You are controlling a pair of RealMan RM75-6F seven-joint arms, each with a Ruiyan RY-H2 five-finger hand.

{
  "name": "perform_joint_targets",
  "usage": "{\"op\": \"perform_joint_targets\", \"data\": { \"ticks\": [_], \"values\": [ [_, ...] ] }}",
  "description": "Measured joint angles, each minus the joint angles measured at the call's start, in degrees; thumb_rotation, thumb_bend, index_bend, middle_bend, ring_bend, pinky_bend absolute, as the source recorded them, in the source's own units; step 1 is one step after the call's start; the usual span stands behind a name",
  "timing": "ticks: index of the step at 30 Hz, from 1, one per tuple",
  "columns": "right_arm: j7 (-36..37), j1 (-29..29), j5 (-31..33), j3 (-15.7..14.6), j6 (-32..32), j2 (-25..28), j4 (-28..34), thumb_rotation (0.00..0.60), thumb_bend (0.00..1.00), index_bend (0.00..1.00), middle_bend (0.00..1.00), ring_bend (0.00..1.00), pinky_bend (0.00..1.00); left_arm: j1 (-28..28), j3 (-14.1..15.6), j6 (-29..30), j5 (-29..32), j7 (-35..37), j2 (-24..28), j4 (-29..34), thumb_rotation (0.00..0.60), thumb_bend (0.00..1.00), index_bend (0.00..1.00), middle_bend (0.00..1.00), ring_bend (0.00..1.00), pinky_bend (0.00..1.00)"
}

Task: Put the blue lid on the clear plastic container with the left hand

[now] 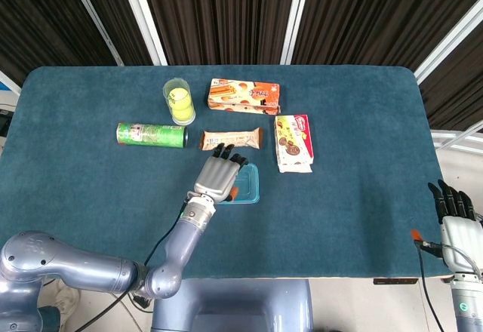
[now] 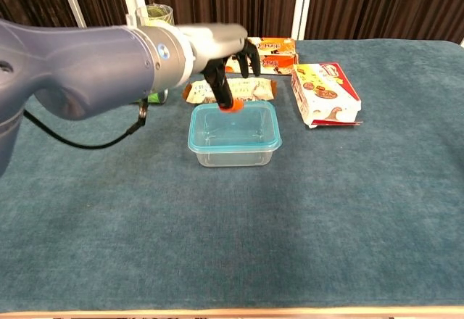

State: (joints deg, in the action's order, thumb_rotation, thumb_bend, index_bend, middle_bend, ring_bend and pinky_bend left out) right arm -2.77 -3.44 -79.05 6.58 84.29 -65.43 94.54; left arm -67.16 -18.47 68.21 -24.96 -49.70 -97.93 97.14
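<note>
Left hand (image 2: 230, 56) open above lidded clear rectangular container (image 2: 234, 136).

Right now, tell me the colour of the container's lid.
Light blue, translucent lid on the clear container; the chest view shows it best.

Matt teal cloth with a felt-like nap covers the table (image 2: 362, 232). Just below the left hand's (image 2: 230, 58) dark fingers (image 2: 217, 87) sits the clear plastic container (image 2: 233, 152), its glossy blue lid (image 2: 270, 142) translucent; the arm shell looks smooth, satin grey.
</note>
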Motion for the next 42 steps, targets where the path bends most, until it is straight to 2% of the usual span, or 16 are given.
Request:
{"op": "perform_joint_targets", "data": {
  "ticks": [6, 15, 22, 27, 38, 42],
  "values": [
    [0.0, 0.0, 0.2, 0.1, 0.0, 0.0, 0.1, 0.600, 0.29, 0.06, 0.00, 0.00, 0.00, 1.1, 0.4, -3.4, -5.8, 5.4, 1.2, -3.4, 0.600, 0.46, 0.45, 0.46, 0.15, 0.06],
    [0.0, 0.1, 0.3, 0.1, -0.1, 0.0, 0.1, 0.600, 0.29, 0.09, 0.00, 0.00, 0.00, 2.7, 1.5, -5.9, -10.4, 10.9, 0.1, -9.1, 0.600, 0.47, 0.57, 0.49, 0.16, 0.06],
    [0.0, 0.1, 0.4, 0.2, 0.0, 0.0, 0.2, 0.600, 0.29, 0.09, 0.00, 0.00, 0.00, 3.2, 2.1, -5.8, -13.4, 12.2, -1.4, -10.9, 0.600, 0.47, 0.62, 0.57, 0.21, 0.09],
    [0.1, 0.2, 0.7, 0.3, 0.0, 0.0, 0.2, 0.600, 0.29, 0.09, 0.00, 0.00, 0.00, 3.1, 1.9, -5.1, -14.2, 12.5, -3.4, -12.9, 0.600, 0.51, 0.65, 0.61, 0.24, 0.10],
    [0.3, 0.3, 1.1, 0.4, -0.1, 0.1, 0.6, 0.600, 0.29, 0.09, 0.00, 0.00, 0.00, 2.6, 0.9, -5.5, -14.8, 12.2, -6.3, -18.7, 0.600, 0.53, 0.66, 0.61, 0.24, 0.10],
    [0.4, 0.2, 1.0, 0.3, -0.2, 0.2, 0.5, 0.600, 0.29, 0.09, 0.00, 0.00, 0.00, 2.5, 1.0, -7.6, -15.1, 13.1, -7.3, -21.5, 0.600, 0.53, 0.66, 0.61, 0.24, 0.10]
  ]
}}
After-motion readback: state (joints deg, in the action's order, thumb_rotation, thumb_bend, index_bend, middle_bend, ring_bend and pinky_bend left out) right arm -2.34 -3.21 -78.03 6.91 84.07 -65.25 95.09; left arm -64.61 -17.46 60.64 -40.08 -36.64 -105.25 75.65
